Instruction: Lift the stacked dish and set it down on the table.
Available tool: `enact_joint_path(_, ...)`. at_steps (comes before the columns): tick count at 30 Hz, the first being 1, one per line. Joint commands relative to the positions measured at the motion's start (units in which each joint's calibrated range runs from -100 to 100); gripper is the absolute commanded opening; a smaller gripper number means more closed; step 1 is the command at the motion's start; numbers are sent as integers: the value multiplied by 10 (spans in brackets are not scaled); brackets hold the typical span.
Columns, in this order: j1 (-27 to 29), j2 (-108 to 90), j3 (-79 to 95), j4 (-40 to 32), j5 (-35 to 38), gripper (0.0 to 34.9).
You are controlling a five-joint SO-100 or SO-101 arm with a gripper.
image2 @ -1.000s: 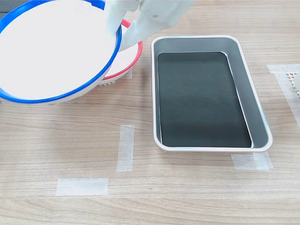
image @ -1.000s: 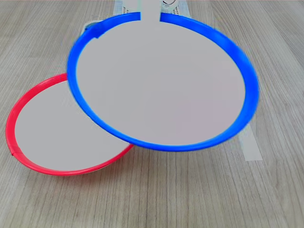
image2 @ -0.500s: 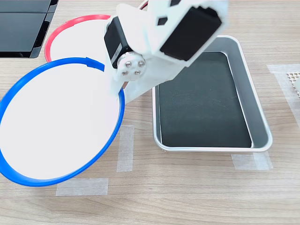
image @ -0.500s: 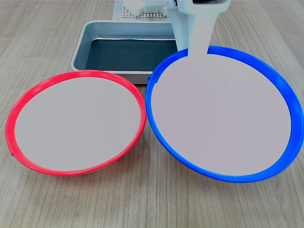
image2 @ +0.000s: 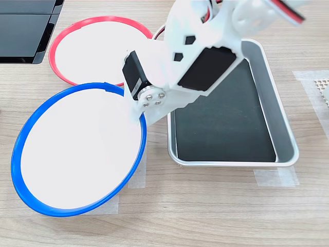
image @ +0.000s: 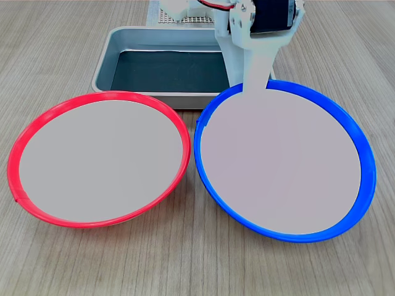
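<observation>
1. Blue-rimmed dish (image: 281, 166) lying on the wood-grain table (image: 197, 265), just beside the red-rimmed dish (image: 99, 157) on the first exterior view's right; rims nearly touching, no overlap.
2. In the second exterior view, blue-rimmed dish (image2: 77, 162) at lower left, red-rimmed dish (image2: 95, 46) behind it, blue rim covering parts of two pale tape strips (image2: 138, 177).
3. White gripper (image: 254, 83) clamped on the blue-rimmed dish at its far rim in the first exterior view; in the second exterior view gripper (image2: 138, 110) meeting the rim on the side nearest the tray.
4. One finger (image: 256, 65) lying over the rim onto the pale inside; the other hidden beneath.
5. Whether the dish rests fully flat or is tipped slightly at the gripped edge: cannot tell.
6. Grey rectangular tray (image: 108, 52) with dark bottom behind both dishes in the first exterior view; on the second exterior view's right, tray (image2: 285, 128) partly covered by the arm (image2: 205, 56).
7. Black flat object (image2: 25, 25) at the second exterior view's upper left corner.
</observation>
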Motion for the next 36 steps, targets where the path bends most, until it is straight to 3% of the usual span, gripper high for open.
enact_joint_path(1,0,-9,0,-5,6,82)
enact_joint_path(6,4,-56,24,29,13,130)
enact_joint_path(12,21,-165,60,105,17,123)
enact_joint_path(14,32,-209,68,135,16,101)
enact_joint_path(16,47,-248,78,149,14,3)
enact_joint_path(17,56,-272,88,151,12,3)
enact_joint_path(20,83,-338,139,121,3,2)
enact_joint_path(28,128,-632,479,-133,-28,1)
enact_joint_path(31,131,-749,615,-180,-33,1)
enact_joint_path(36,133,-883,737,-165,-30,1)
